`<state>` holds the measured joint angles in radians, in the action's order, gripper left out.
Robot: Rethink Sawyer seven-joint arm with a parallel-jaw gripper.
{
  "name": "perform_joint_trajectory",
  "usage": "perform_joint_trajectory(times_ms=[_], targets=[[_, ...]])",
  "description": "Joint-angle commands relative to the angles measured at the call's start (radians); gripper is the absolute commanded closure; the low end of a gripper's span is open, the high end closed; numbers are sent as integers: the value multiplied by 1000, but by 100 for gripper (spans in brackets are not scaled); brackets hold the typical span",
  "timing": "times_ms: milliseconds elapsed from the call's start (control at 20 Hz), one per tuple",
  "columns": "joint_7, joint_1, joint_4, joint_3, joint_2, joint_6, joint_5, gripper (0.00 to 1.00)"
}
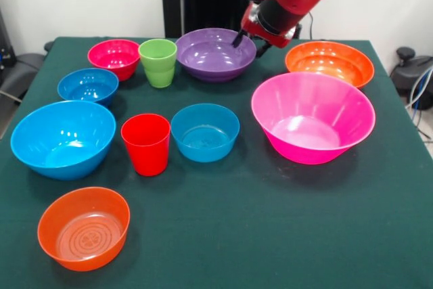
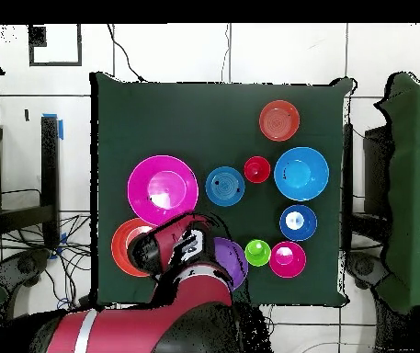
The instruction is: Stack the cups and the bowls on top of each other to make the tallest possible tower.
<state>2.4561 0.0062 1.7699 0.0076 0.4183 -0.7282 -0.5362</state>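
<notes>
- Nothing was stacked: every bowl and cup stood alone and upright on the green desk [image 1: 284, 235], so by my reckoning the job was at its first pick and no tower existed.
- The arm's hand [image 1: 249, 42] hung at the rim of the purple bowl [image 1: 215, 54], on the edge facing the wide orange bowl [image 1: 330, 63]. Two dark fingertips [image 1: 238, 38] showed, one seeming to sit just inside the rim and the other outside it.
- I could not tell whether the hand was clenched on that rim or merely set around it; the bowl sat flat on the desk.
- Taking the purple bowl as the mark: the hot-pink bowl [image 1: 312, 117], widest of all, stood in front of it towards the camera on the orange bowl's side, near but apart.
- The green cup [image 1: 158, 62] stood just beside the purple bowl on the other flank, with the magenta bowl [image 1: 114, 57] beyond it and a small blue bowl [image 1: 88, 86] further out.
- Straight in front of the purple bowl sat a mid-sized blue bowl [image 1: 204, 132] and the red cup [image 1: 146, 144]; the large blue bowl [image 1: 63, 138] and a second orange bowl [image 1: 84, 227] lay well apart from it.
- My guess at the next move: pinch the rim firmly, lift level, and clear the pink rim before lowering the purple bowl inside.
</notes>
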Motion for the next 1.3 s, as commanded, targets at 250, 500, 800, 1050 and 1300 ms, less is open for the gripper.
perform_joint_trajectory(times_ms=[250,500,800,1050,1300], targets=[[57,22,-88,38,-53,136,-12,0],[66,33,-97,25,-69,151,-11,0],[53,59,-122,1,-79,154,-27,100],[67,73,-132,-21,-79,148,-18,100],[44,77,-137,-30,-68,111,-2,100]])
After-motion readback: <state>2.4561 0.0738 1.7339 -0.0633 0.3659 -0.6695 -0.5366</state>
